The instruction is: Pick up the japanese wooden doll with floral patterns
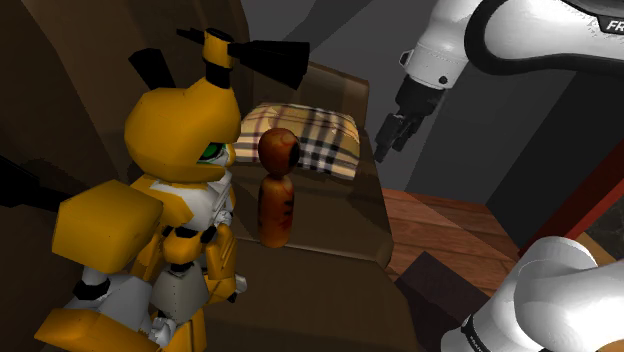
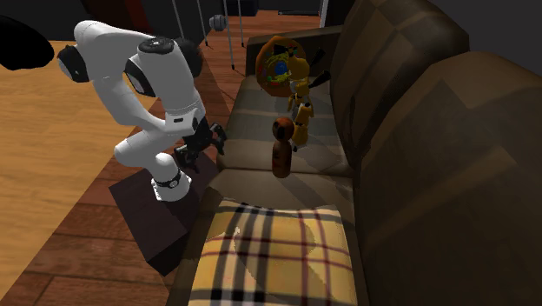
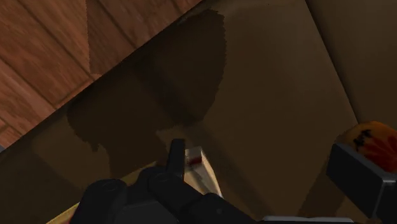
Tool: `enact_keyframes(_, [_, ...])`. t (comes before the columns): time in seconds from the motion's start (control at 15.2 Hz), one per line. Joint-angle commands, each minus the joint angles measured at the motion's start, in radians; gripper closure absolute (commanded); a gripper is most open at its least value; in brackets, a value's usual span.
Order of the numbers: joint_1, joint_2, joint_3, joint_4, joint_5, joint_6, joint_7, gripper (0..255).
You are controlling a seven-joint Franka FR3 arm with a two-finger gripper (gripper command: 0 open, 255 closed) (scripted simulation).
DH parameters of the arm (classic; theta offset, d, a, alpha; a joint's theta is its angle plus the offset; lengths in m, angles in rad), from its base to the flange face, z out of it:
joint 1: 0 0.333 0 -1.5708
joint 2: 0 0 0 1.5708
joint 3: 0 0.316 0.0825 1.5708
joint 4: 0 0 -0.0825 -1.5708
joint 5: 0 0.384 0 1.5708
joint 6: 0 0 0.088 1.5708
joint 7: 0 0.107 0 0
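1. The doll point(image 1: 276, 190) stands upright on the seat of the brown sofa point(image 1: 340, 230). It has a narrow red-brown body with a round head on top. I cannot make out any floral pattern on it.
2. A yellow robot toy point(image 1: 185, 200) stands just beside it, on the shoulder view's left. A plaid cushion point(image 1: 310, 135) lies near it on the other side, with a strip of bare seat between them in the second exterior view.
3. The gripper point(image 1: 383, 143) hangs over the sofa's outer edge, past the cushion and well apart from the doll. Its fingers are spread and hold nothing. The wrist view looks down on the seat edge and the wooden floor point(image 3: 38, 57).
4. The step in hand looks like the approach. To do it well:
   - Carry the hand over the cushion, high enough to clear it.
   - Centre it above the doll's head before descending.
   - Turn the wrist so neither finger comes down on the toy's side.
   - Close around the body just under the head; so tall and slim a thing will likely topple from a sideways nudge.
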Motion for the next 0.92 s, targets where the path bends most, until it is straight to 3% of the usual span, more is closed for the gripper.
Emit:
enact_keyframes(0.0, [0.018,0.039,0.025,0.043,0.025,0.002,0.020,0])
enact_keyframes(0.86, [0.103,0.322,0.185,0.392,0.118,-0.006,0.151,0])
